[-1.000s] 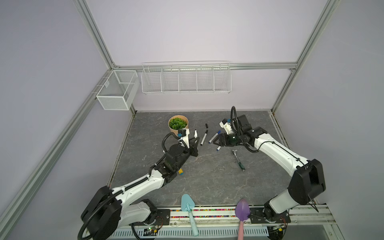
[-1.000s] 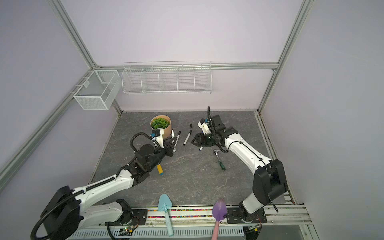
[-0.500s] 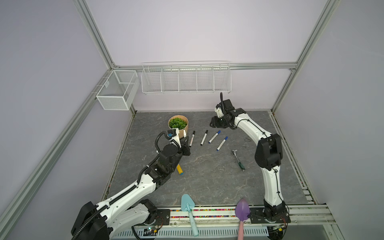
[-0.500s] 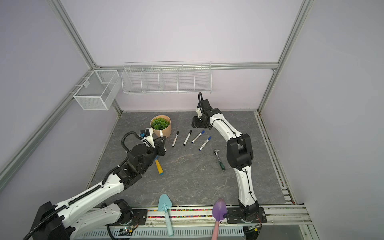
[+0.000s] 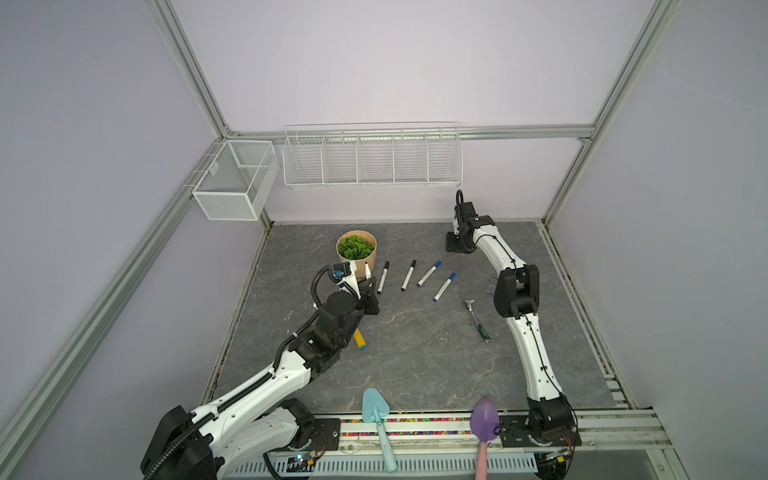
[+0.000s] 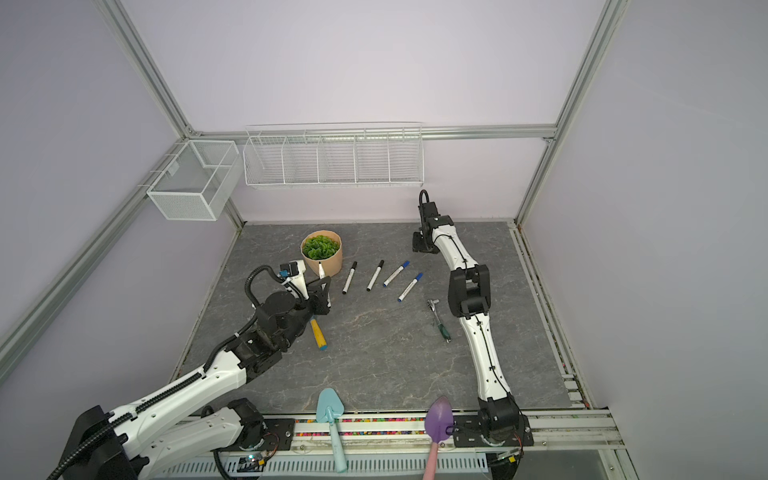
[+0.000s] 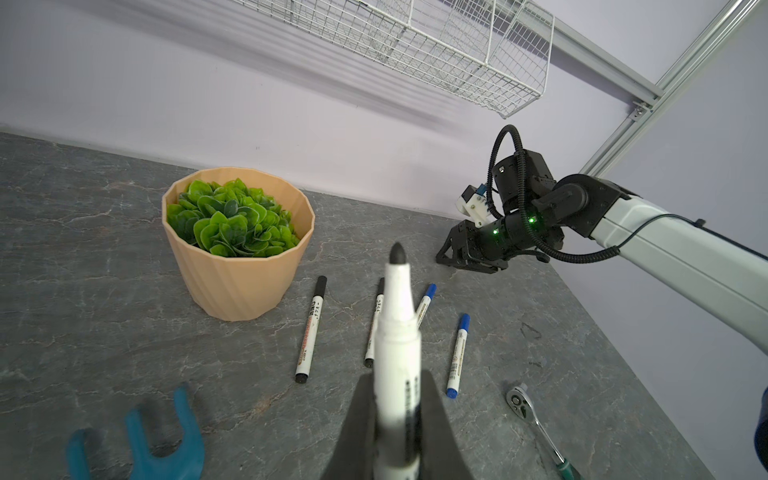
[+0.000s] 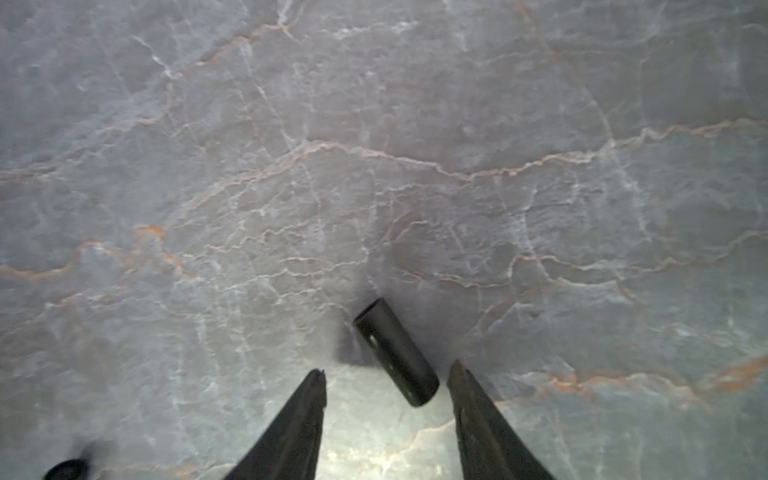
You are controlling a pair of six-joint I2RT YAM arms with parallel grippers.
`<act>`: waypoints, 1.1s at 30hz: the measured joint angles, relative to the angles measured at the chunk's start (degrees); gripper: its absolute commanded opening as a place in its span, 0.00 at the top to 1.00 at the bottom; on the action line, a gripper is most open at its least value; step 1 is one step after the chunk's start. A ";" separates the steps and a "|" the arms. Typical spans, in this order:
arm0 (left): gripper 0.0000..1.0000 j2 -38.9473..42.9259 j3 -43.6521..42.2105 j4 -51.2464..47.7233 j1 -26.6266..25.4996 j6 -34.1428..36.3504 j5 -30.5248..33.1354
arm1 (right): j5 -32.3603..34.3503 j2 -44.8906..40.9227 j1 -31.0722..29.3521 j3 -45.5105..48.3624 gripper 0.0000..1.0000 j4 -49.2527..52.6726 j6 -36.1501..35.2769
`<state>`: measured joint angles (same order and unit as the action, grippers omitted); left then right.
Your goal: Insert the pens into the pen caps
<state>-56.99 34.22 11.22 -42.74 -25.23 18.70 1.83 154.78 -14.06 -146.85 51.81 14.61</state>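
My left gripper (image 7: 397, 399) is shut on a white pen (image 7: 397, 328) whose bare dark tip points upward; the same pen (image 5: 368, 270) stands just in front of the plant pot. Two black-capped pens (image 5: 382, 277) (image 5: 408, 275) and two blue-capped pens (image 5: 429, 274) (image 5: 445, 286) lie in a row mid-table. My right gripper (image 8: 386, 370) points down at the back right of the table (image 5: 455, 245), open. A loose black pen cap (image 8: 395, 351) lies on the table there, its near end reaching between the fingertips, untouched.
A tan pot with a green plant (image 5: 356, 249) stands behind the left gripper. A ratchet tool (image 5: 476, 318) lies right of the pens and a yellow-handled tool (image 5: 359, 338) lies by the left arm. Teal (image 5: 376, 411) and purple (image 5: 484, 419) trowels sit at the front edge.
My right arm swung away from the row of pens to the back right of the table and its jaws narrowed a little. My left arm drew back slightly with the pen.
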 measured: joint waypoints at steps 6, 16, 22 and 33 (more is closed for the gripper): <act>1.00 -0.72 -0.04 0.24 0.00 -0.09 0.17 | 2.38 0.00 -0.48 0.61 0.52 -0.15 -2.69; 1.00 -3.89 -0.04 0.46 0.00 -0.87 0.17 | 9.18 0.02 -0.98 0.57 0.55 -0.66 -6.45; 1.00 -4.98 -0.04 1.09 0.00 -1.14 0.15 | 12.55 -2.14 -0.59 5.11 0.51 -4.68 -9.22; 1.00 -6.34 -0.04 3.37 0.00 -2.19 0.17 | 10.27 -3.45 6.86 -1.20 0.42 -6.84 -8.15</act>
<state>-63.33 34.17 14.59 -42.74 -27.42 18.87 12.10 151.33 -7.20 -148.05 44.97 6.46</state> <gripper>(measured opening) 0.115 0.588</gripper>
